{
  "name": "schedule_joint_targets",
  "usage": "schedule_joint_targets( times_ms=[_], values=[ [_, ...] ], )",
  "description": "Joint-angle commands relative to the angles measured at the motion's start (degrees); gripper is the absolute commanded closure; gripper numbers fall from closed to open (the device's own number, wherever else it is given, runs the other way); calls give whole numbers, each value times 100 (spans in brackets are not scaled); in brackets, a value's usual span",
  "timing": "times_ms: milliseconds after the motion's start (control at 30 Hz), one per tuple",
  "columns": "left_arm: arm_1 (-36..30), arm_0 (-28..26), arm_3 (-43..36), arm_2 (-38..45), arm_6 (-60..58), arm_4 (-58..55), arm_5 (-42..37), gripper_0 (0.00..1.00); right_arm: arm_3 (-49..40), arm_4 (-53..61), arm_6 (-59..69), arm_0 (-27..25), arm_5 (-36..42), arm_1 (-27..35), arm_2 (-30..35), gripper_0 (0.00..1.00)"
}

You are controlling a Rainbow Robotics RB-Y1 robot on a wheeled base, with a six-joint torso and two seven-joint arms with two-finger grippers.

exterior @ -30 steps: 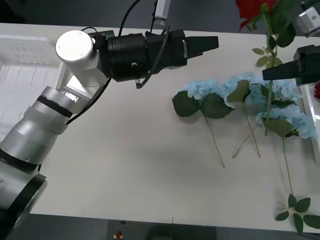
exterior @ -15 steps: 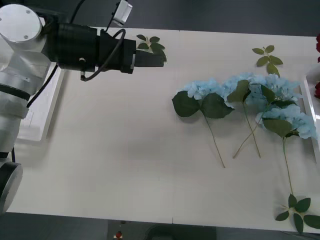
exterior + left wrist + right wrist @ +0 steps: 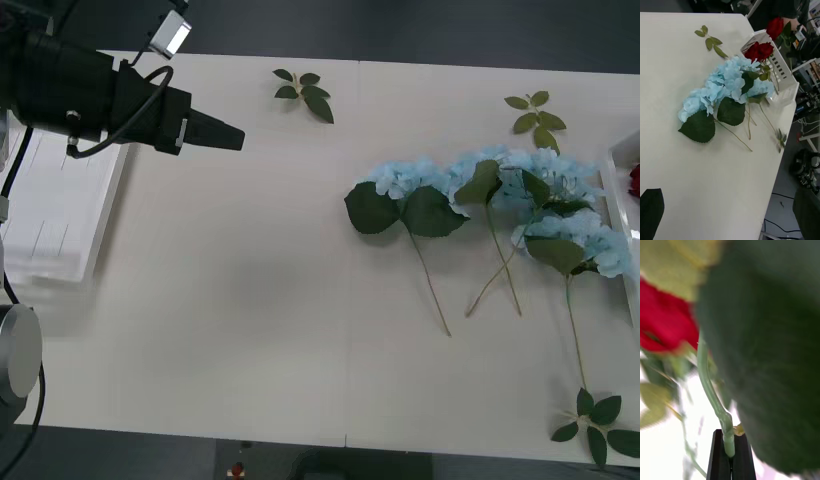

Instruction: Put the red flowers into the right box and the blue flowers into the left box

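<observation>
While the right hand (image 3: 730, 455) clenches a red flower's stem (image 3: 711, 390), the left hand (image 3: 215, 132) hangs released

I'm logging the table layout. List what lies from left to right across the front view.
Left box → left end effector → leaf sprig → blue flowers → right box, at the table's right edge.
</observation>
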State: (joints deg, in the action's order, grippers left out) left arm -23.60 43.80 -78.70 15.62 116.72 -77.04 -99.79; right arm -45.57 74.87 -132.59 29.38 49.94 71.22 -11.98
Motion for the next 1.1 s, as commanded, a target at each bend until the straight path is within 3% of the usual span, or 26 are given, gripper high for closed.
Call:
schedule_joint_targets(
  times_ms=[33,300,333,367,400,433,467,700,1100],
  values=[
    [101,261,-58,99,131,-21,-138,0,382,-535,119,156,-160,322,-15,100],
    [162,199,-58,-85,202,-223,126,0,567,-1247,181,147,-275,339,-67,100],
    [162,164,-58,-112,210,-267,170,0,567,-1256,181,156,-266,339,-67,89],
    [162,147,-49,-121,210,-302,196,0,567,-1221,190,156,-275,322,-67,50],
    [171,138,-58,-121,210,-311,196,0,558,-1177,181,156,-266,322,-67,34],
    [162,120,-49,-121,210,-311,196,0,558,-1027,155,147,-266,322,-67,12],
    [162,120,-58,-121,210,-311,188,0,558,-913,128,129,-239,313,-76,5],
    [162,112,-58,-121,202,-311,196,0,320,-579,75,138,279,278,-103,2],
    [162,112,-58,-121,202,-311,196,0,-778,1970,32,121,3347,366,-261,2]
  ],
)
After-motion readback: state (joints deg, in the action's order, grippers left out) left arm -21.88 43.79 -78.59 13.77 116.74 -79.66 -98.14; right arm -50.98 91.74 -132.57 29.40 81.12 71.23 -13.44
